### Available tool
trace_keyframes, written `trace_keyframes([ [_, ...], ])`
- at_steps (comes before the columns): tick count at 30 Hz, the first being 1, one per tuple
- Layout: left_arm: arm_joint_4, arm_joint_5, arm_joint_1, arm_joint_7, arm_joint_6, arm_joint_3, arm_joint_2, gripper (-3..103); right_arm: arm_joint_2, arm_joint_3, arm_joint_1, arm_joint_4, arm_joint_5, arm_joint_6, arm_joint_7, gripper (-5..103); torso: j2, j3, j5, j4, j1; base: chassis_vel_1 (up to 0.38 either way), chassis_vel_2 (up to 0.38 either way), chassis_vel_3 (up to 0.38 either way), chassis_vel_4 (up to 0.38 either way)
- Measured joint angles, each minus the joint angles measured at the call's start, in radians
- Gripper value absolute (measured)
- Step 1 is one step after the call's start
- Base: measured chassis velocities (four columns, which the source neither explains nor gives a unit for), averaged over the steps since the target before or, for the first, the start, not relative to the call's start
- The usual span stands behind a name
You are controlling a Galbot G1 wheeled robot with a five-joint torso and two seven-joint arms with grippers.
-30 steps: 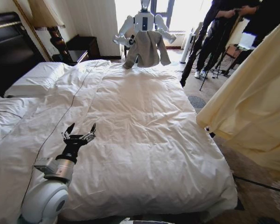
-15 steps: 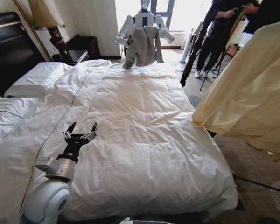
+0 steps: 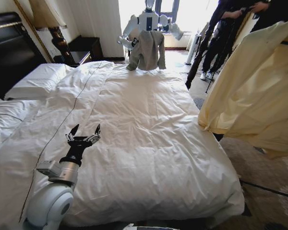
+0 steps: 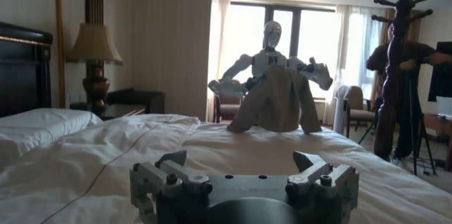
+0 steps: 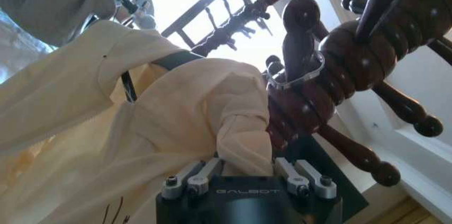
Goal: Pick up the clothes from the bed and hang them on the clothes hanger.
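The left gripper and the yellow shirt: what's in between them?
In the head view, just bare white duvet of the bed lies between the open left gripper and the yellow shirt hanging off to the right.

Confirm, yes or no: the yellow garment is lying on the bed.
No: the yellow garment hangs in the air beside the bed, pinched by the right gripper.

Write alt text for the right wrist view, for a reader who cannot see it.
The right claw grips a bunched fold of the thin pale-yellow long-sleeved garment, held up beside a dark turned-wood coat stand with knobbed pegs. A clear plastic hook rests against the stand's post, with a bright window behind.
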Motion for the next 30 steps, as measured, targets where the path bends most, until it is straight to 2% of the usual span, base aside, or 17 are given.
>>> trace_keyframes([
  [5,0.0,0.001,-0.002,0.0,-0.001,0.003,-0.007,100,0.009,-0.006,0.001,0.011,-0.013,-0.013,0.001,20,0.0,0.0,0.0,0.0003,0.0,0.0,0.0,0.0,0.0],
  [8,0.0,0.01,-0.005,0.002,-0.002,0.015,-0.013,100,-0.008,-0.008,-0.005,0.032,-0.013,-0.017,0.0,20,0.0,0.0,-0.0003,0.0013,0.0,0.0,0.0,0.0,0.0],
  [21,0.0,0.014,-0.018,0.006,-0.002,0.026,-0.009,100,-0.065,-0.007,-0.014,0.141,-0.009,-0.044,-0.01,20,0.0,0.0,-0.0006,0.0011,0.0,0.0,0.0,0.0,0.0],
  [30,0.0,0.014,-0.019,0.009,-0.001,0.026,-0.011,100,-0.074,-0.003,-0.012,0.16,0.005,-0.062,0.006,20,0.0,0.0,-0.0006,0.0019,0.0,0.0,0.0,0.0,0.0],
])
